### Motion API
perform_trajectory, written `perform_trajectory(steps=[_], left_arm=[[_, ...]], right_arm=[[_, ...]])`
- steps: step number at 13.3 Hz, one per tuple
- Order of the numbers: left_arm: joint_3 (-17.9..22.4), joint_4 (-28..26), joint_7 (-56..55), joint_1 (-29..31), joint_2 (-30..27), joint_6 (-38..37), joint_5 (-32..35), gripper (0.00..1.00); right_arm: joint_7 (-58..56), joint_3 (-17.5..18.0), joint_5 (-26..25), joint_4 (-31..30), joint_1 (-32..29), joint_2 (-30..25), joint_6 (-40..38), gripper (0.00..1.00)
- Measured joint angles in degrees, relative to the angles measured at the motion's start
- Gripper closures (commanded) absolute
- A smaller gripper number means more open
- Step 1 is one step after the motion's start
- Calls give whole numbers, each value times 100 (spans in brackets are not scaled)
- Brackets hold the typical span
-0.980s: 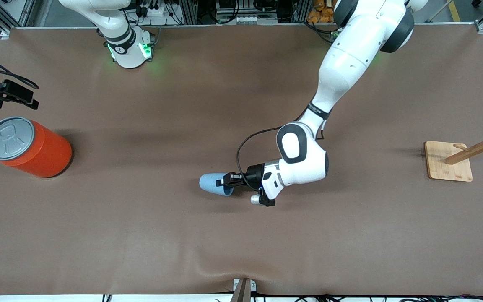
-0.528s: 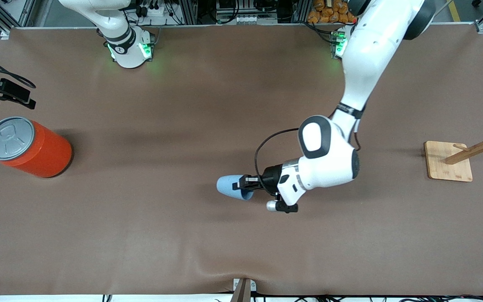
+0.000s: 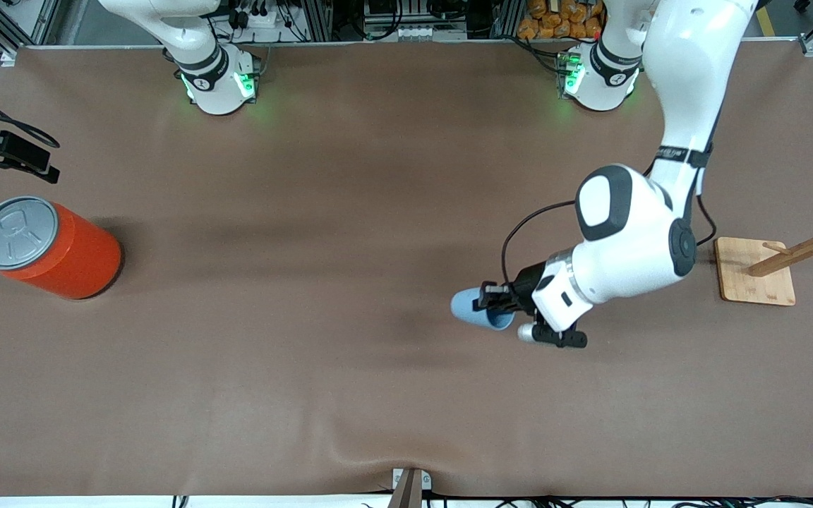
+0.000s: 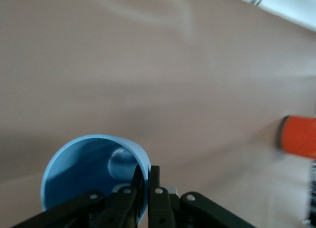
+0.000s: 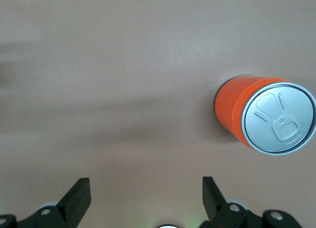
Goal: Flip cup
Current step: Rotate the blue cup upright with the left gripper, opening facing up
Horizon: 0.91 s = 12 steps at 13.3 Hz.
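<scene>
Cup: the light-blue cup (image 3: 476,310) lies sideways in the air, lifted over the worktop (image 3: 350,233) toward the left arm's end, its darker blue inside facing the left wrist view.
Left pincer: the left pincer (image 3: 492,303) is clamped on the cup's rim, one finger inside the mouth and one outside.
Wooden rack: the wooden rack (image 3: 780,264) stands near the held cup, at the left arm's end.
Right pincer: the right pincer (image 5: 146,198) waits, fingers spread wide and holding nothing, over the worktop's edge at the right arm's end.
Red can: the red can (image 3: 43,247) stands upright near the right pincer, grey lid up.
</scene>
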Motion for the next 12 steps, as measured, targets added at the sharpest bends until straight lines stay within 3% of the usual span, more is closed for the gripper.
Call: perform_trajectory(steps=[4, 8, 12], left_arm=[[41, -1394, -236, 198, -948, 304, 1639, 100], [65, -2253, -662, 544, -1194, 852, 3469, 100], [71, -3090, -860, 803, -1409, 1576, 3994, 100]], right_arm=[[-1, 2, 0, 0, 2, 1, 0, 0], [-1, 0, 0, 0, 2, 1, 0, 0], [-1, -3, 0, 0, 2, 1, 1, 0]])
